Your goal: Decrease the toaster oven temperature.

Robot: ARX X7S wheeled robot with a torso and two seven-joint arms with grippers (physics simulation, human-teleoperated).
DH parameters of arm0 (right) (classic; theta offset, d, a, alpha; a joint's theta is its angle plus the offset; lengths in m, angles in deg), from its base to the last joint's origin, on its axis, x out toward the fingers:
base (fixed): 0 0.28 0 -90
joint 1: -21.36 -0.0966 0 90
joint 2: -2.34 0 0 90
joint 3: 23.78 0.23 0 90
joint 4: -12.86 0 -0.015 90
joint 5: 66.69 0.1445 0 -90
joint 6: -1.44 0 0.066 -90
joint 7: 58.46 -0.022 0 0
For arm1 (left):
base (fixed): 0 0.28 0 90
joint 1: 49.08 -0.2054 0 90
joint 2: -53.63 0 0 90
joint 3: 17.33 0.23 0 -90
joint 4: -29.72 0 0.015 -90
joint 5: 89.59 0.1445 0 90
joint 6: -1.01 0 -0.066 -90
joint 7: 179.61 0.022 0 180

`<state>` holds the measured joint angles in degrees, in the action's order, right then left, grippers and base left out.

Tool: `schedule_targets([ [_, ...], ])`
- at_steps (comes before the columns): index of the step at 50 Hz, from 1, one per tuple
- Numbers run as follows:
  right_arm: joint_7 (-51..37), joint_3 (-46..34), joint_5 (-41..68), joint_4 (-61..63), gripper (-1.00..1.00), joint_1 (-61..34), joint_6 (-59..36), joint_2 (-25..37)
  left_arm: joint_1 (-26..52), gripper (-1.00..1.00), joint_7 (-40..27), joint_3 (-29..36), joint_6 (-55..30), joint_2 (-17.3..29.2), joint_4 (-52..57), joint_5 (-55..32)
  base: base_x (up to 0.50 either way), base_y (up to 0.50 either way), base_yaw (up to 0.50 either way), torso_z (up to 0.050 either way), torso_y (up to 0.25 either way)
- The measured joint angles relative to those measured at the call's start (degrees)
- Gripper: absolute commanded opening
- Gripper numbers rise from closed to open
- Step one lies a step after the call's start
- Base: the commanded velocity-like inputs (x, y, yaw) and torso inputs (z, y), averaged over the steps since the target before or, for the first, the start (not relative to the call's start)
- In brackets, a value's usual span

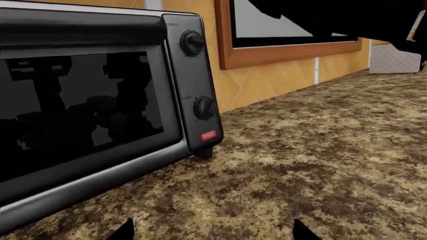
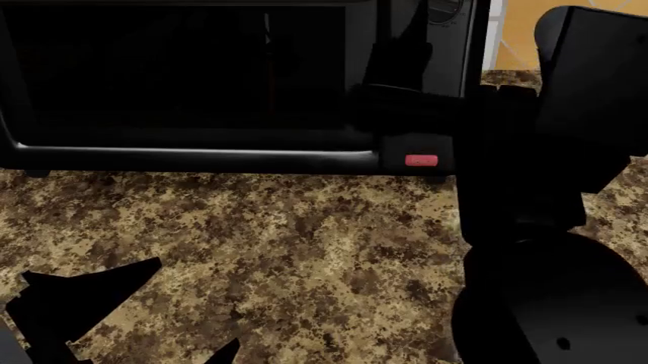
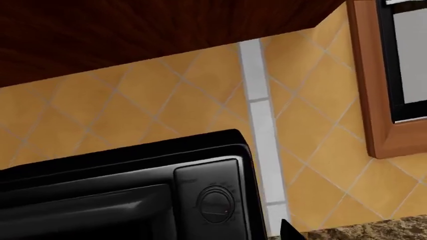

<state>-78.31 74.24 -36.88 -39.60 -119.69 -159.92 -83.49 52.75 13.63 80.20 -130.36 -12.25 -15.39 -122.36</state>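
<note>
The toaster oven (image 1: 87,95) is a black box with a dark glass door, standing on the counter against the tiled wall. Its panel carries an upper knob (image 1: 192,42), a lower knob (image 1: 204,107) and a red button (image 1: 208,135). My left gripper (image 1: 213,235) is open and empty, low over the counter in front of the oven's left part. My right gripper (image 3: 212,236) is raised at the panel, just below the upper knob (image 3: 217,204). Only one fingertip (image 3: 288,231) shows, far to one side, so the jaws stand apart. In the head view my right arm (image 2: 526,152) covers the panel above the red button (image 2: 421,160).
The speckled brown granite counter (image 1: 300,165) runs in front of and beside the oven. A wood-framed window (image 1: 293,50) sits in the orange tiled wall to the oven's right. A dark wooden cabinet (image 3: 147,35) hangs above the oven.
</note>
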Motion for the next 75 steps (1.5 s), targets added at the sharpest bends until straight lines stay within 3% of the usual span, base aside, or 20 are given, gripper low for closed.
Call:
schedule_targets([
  [10, -2.8, 3.7, 3.2, -2.7, 1.00, -2.2, -1.9, -1.7, 0.0, 1.00, 0.2, 0.3, 0.9, 0.2, -0.9, 0.4, 0.00, 0.00, 0.00, 0.000, 0.000],
  [22, -14.0, 7.8, 15.6, -8.6, 1.00, -6.4, -1.1, -3.3, 1.2, 1.00, 0.8, 0.9, 1.9, 0.4, -2.8, 0.9, 0.00, 0.00, 0.00, 0.000, 0.000],
  [43, -33.2, 5.8, 28.7, -18.7, 1.00, -8.1, 17.0, -3.5, 4.6, 1.00, 1.9, 1.4, 3.3, 0.0, -7.5, 1.1, 0.00, 0.00, 0.00, 0.000, 0.000],
  [56, -38.3, 3.4, 32.3, -20.9, 1.00, -4.8, 28.8, -3.4, 6.0, 1.00, 2.2, 1.5, 3.5, -0.1, -9.4, 0.9, 0.00, 0.00, 0.00, 0.000, 0.000],
  [75, -41.6, -2.7, 35.2, -25.5, 1.00, -3.7, 38.8, -3.0, 6.3, 1.00, 2.3, 1.8, 4.4, 0.0, -10.7, 0.9, 0.00, 0.00, 0.00, 0.000, 0.000],
])
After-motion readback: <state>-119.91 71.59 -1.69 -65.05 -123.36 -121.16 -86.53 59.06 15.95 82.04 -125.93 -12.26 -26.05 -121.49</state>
